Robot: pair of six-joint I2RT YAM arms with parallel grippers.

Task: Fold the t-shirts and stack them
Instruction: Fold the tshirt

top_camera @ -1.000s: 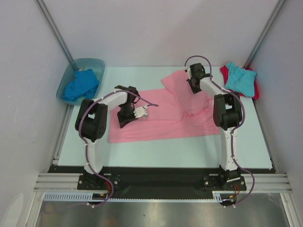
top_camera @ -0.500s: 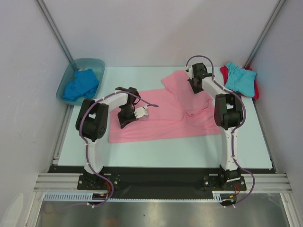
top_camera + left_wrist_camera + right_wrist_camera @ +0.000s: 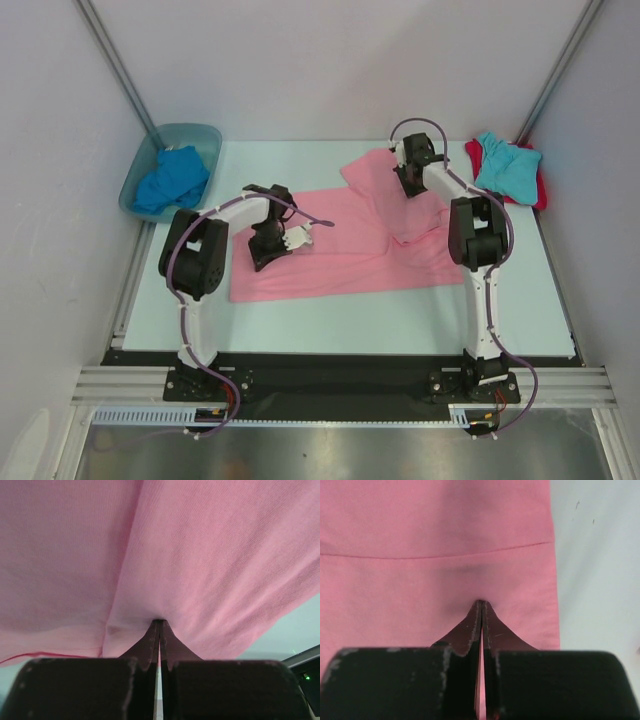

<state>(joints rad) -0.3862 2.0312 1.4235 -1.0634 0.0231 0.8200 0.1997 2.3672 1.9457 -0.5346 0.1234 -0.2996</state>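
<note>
The pink t-shirt (image 3: 340,250) lies spread across the middle of the table, its far right part bunched and folded over. My left gripper (image 3: 266,252) is shut on the shirt's left part; in the left wrist view the closed tips (image 3: 159,623) pinch pink cloth (image 3: 200,555). My right gripper (image 3: 407,186) is shut over the shirt's far right part; in the right wrist view the tips (image 3: 480,603) are just over flat pink cloth (image 3: 435,540) near a stitched hem. The turquoise shirt (image 3: 508,165) lies on the red shirt (image 3: 541,192) at the back right. The royal blue shirt (image 3: 172,178) is crumpled in the tub.
The blue-green translucent tub (image 3: 186,130) stands at the back left corner. White walls and metal frame posts close in the table on three sides. Bare pale table (image 3: 400,310) shows in front of the pink shirt.
Hardly anything. The right wrist has shifted very slightly at the far edge of the pink shirt. The left arm and the cloth look the same.
</note>
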